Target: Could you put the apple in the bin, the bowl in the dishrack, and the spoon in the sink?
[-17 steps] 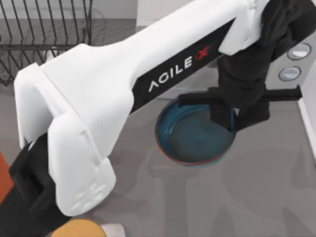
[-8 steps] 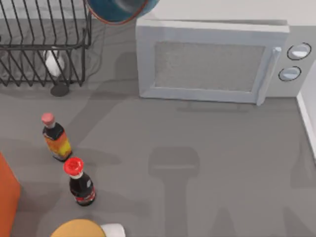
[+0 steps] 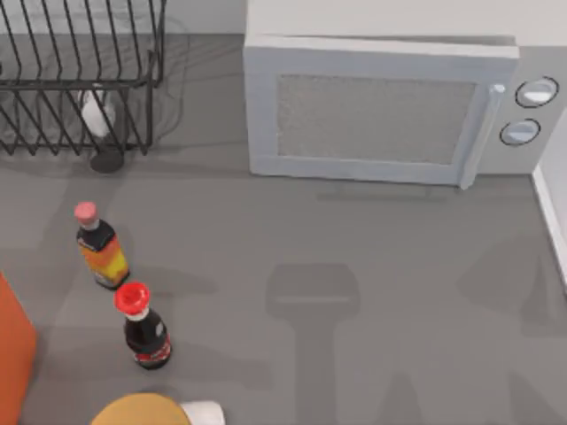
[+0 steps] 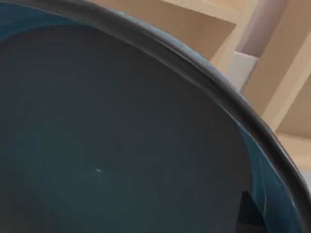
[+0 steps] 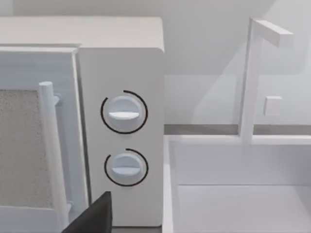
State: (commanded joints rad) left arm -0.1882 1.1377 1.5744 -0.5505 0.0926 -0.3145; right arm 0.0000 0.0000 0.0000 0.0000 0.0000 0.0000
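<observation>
Bowl [image 4: 121, 141] sits right up against the left wrist camera, teal inside, dark rim. Dishrack [image 3: 80, 80] is at the desk [image 3: 354, 292] back left, beside the microwave [image 3: 381, 111]. Two bottles [image 3: 124, 283] front left. Left gripper is closed on the bowl; can't tell the right arm's finger state.

One bowl [image 4: 112, 145], one dishrack [image 3: 80, 75], one microwave [image 3: 381, 106], two bottles [image 3: 100, 246], one sink [image 5: 238, 189].
</observation>
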